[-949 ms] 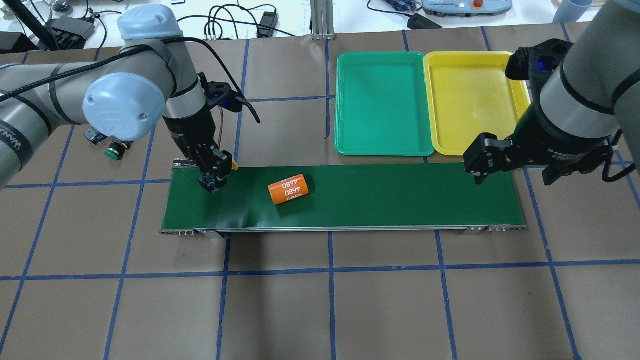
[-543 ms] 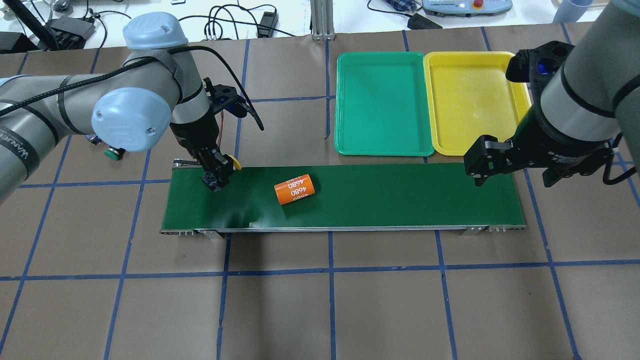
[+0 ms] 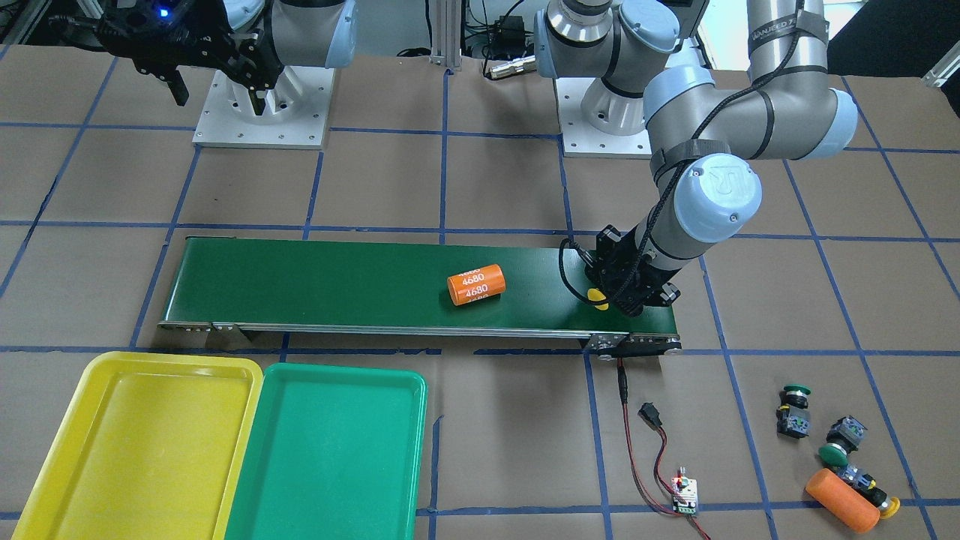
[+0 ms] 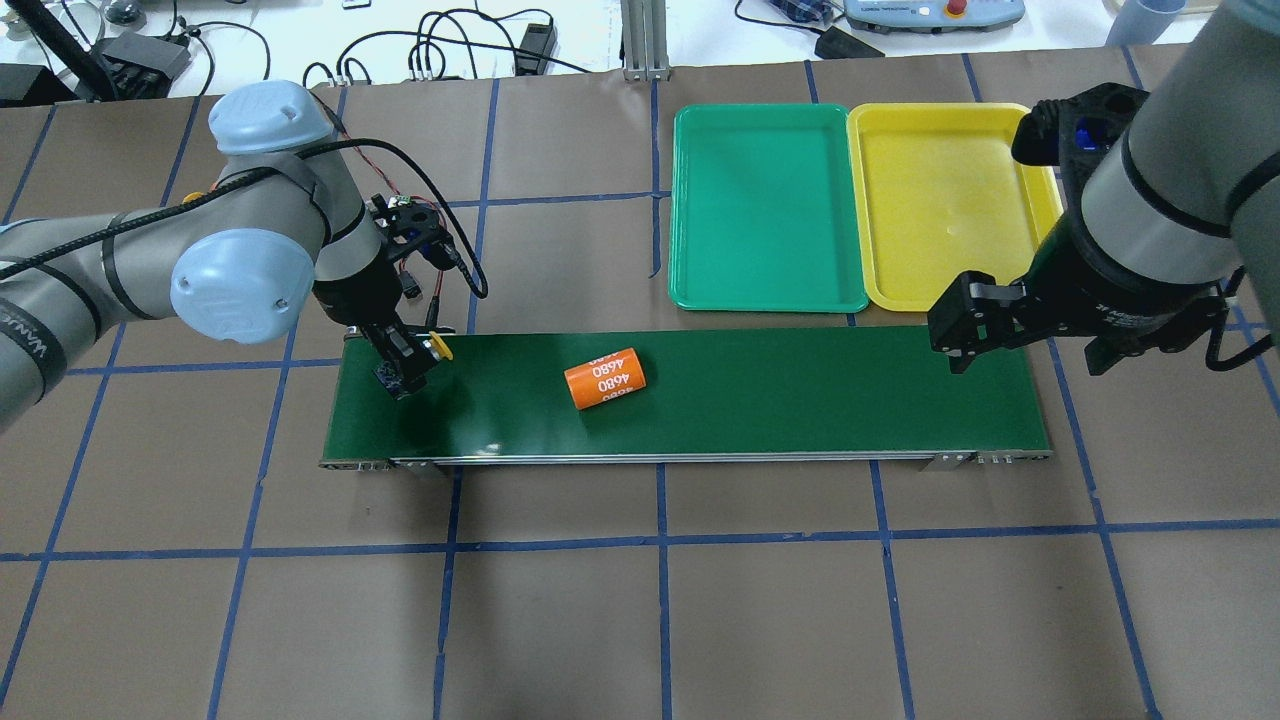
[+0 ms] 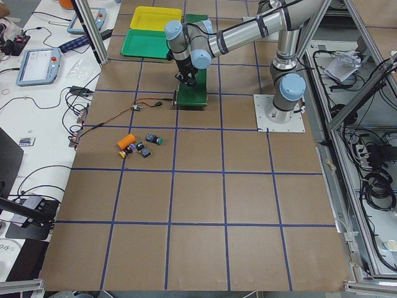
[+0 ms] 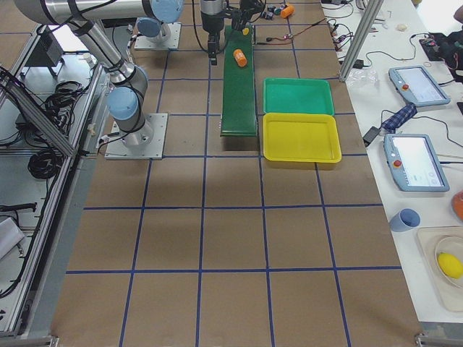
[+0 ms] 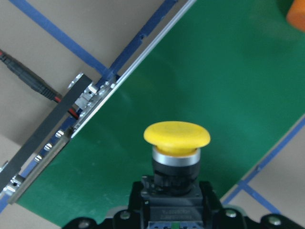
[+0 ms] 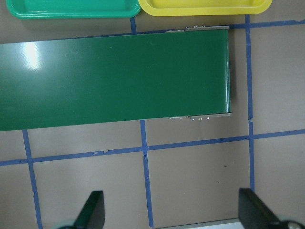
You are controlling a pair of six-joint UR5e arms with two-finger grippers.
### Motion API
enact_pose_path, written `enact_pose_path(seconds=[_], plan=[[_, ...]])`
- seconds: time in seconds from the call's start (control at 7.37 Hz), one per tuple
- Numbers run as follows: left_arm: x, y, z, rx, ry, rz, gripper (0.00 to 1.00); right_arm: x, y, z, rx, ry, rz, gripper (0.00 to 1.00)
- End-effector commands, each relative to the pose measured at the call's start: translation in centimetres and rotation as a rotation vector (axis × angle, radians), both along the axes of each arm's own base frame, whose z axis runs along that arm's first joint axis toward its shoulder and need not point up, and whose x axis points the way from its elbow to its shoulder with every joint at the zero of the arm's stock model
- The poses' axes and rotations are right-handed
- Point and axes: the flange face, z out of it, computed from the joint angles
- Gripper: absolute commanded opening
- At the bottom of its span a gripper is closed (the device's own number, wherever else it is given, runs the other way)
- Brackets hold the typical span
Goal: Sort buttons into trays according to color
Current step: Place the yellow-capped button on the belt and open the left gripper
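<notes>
— Brown-papered surface (image 4: 640, 600), green belt (image 4: 800, 395) across it. What have you got?
— My left hand (image 4: 402, 368) is clamped on the contact block of 1 yellow button (image 7: 177, 139), cap jutting out, over the belt's end.
— How will it handle?
— Light, rigid plastic, I judge. The cap looks smooth and rounded, so the squarer block is the place to grip. My right hand (image 4: 958, 342) hangs spread and empty near the yellow tray (image 4: 950, 200).

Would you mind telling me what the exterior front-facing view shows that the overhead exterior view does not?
Front-facing only: green buttons loose on the table. Overhead only: a control pendant beyond the table. Both: the left gripper holding a yellow button above the conveyor belt, the orange cylinder, the green tray and the yellow tray.
</notes>
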Motion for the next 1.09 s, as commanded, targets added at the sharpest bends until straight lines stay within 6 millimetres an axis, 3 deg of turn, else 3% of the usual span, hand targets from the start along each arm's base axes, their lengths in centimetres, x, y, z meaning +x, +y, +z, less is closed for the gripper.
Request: enact_pose_path(seconds=[0.0, 0.14, 0.27, 0.41, 0.54, 0.68, 0.81, 0.95], plan=[[0.3, 0.8, -1.3, -0.003, 0.015, -0.12, 0.0, 0.0, 0.0, 0.0, 0.0, 0.0, 0.0, 1.0], [0.3, 0.9, -1.2, -0.005, 0.017, -0.114, 0.92, 0.1, 0.1, 0.0, -0.002, -0.002, -0.003, 1.0], [0.3, 1.2, -1.3, 0.0, 0.014, -0.115, 1.0, 0.0, 0.0, -0.1, 0.002, 0.0, 0.0, 1.0], [0.3, 1.2, -0.5, -0.01, 0.01, -0.117, 1.0, 0.0, 0.2, -0.3, 0.005, 0.0, 0.0, 1.0], [0.5, 0.1, 1.9, -0.051, 0.004, -0.114, 1.0, 0.0, 0.2, -0.3, 0.005, 0.002, 0.003, 1.0], [1.6, -2.4, 5.7, -0.08, -0.025, -0.108, 1.0, 0.0, 0.1, -0.3, 0.006, 0.001, 0.001, 1.0], [5.2, -5.9, 8.2, -0.104, -0.034, -0.044, 1.0, 0.0, 0.2, -0.3, 0.005, 0.002, 0.001, 1.0], [10.1, -9.2, 9.0, -0.135, -0.04, 0.045, 1.0, 0.0, 0.1, -0.4, 0.008, 0.001, 0.001, 1.0]])
